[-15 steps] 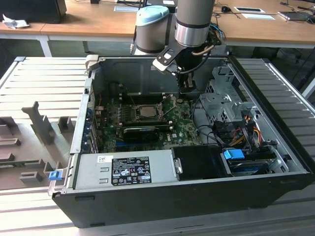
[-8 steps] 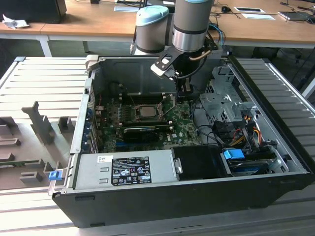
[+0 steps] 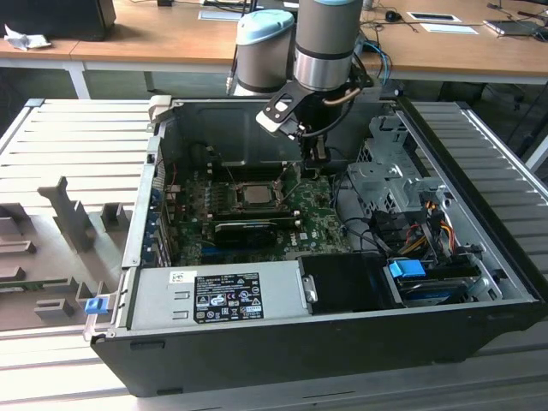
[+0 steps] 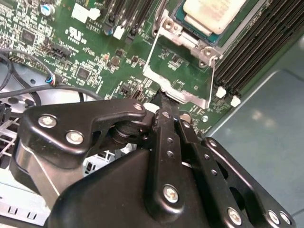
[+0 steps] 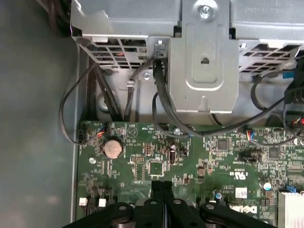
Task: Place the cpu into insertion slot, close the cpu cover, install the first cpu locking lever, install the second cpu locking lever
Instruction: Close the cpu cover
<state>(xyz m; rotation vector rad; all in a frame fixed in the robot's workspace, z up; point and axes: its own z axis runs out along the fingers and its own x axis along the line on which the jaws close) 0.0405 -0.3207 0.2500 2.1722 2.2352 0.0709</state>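
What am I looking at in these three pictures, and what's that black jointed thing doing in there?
It's a robot arm reaching into an open computer case. One picture comes from a camera off the arm; the other two from cameras riding near its wrist. The black jointed thing is its gripper, which is shut. On the green motherboard the cpu already sits in the insertion slot. The cpu cover, a metal frame, is swung open, and the gripper's tip is at its edge; whether it pinches it I can't tell.

Case [image 3: 300,351] open above, cpu cover [image 4: 190,99] open at fingers [image 4: 164,124], drive cage [image 3: 385,175] crowding the exterior view's right
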